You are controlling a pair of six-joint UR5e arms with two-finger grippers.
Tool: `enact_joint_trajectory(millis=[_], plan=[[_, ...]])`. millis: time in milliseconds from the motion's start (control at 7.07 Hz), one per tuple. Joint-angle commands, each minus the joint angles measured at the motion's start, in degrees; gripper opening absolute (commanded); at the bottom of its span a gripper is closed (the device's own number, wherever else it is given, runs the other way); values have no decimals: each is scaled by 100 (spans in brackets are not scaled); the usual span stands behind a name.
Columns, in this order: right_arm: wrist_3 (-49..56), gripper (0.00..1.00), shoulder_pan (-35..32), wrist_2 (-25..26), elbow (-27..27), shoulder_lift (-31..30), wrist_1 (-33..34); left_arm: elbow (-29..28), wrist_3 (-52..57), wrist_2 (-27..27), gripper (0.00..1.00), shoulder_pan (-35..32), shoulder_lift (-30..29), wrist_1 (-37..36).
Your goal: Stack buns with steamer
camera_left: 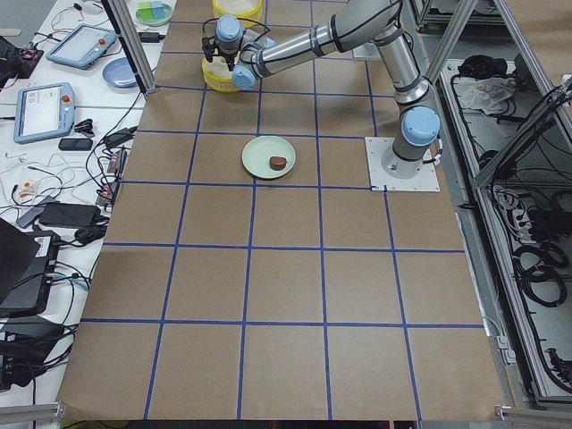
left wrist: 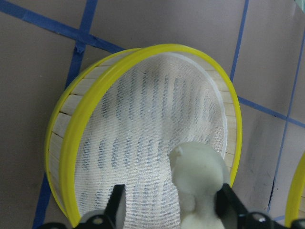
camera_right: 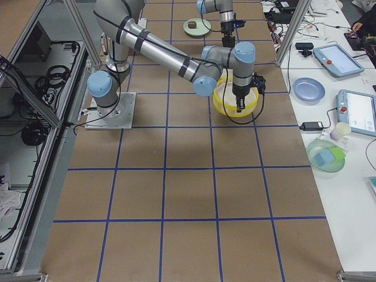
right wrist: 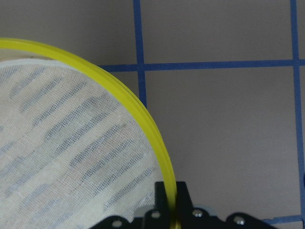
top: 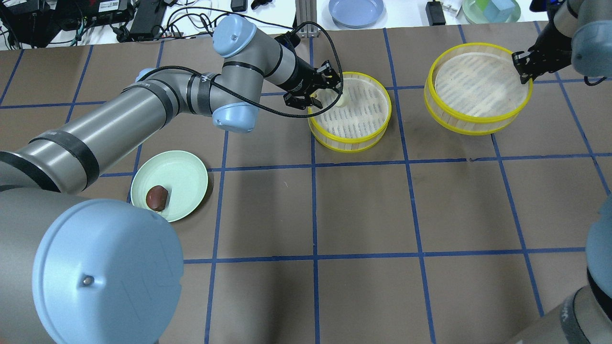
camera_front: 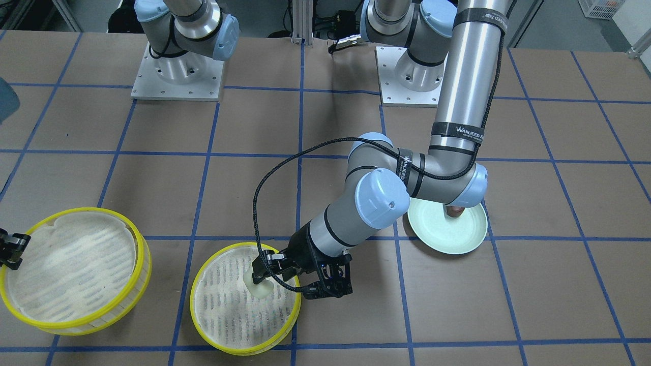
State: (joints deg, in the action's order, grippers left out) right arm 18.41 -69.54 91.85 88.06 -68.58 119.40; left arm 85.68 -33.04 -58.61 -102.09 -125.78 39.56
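The left claw (left wrist: 170, 202) hangs over a yellow-rimmed tray (top: 349, 143), its jaws spread. A cream bun (left wrist: 198, 176) sits between them, touching one finger with a gap at the other, near the tray's middle. The right claw (right wrist: 170, 191) pinches the rim of a second tray (top: 478, 123), which spreads from it toward the left claw. A brown bun (top: 157, 197) rests on a green plate (top: 184, 179), well back from the left claw, near that arm's elbow.

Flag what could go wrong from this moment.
The cream bun rests against one finger of the open left gripper, so retracting might drag it toward the rim of the middle tray. The right gripper pinches the other tray by its thin rim only; it could tilt or slip.
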Motion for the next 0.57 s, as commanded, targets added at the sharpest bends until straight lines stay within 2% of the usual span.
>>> enact_joint_trajectory(millis=[0,141,283,424], plan=[[-301,0,-243,35,0,-120,-30,-59,60,-18,100,4,36,16],[-321,0,-296,209,0,-129,-83,-173,104,-219,100,5,53,68],[-469,0,-366,211,0,-138,-188,-365,522,-699,100,65,262,869],[-696,0,-506,202,9,-182,-197,-594,1266,-1452,100,188,552,1817]])
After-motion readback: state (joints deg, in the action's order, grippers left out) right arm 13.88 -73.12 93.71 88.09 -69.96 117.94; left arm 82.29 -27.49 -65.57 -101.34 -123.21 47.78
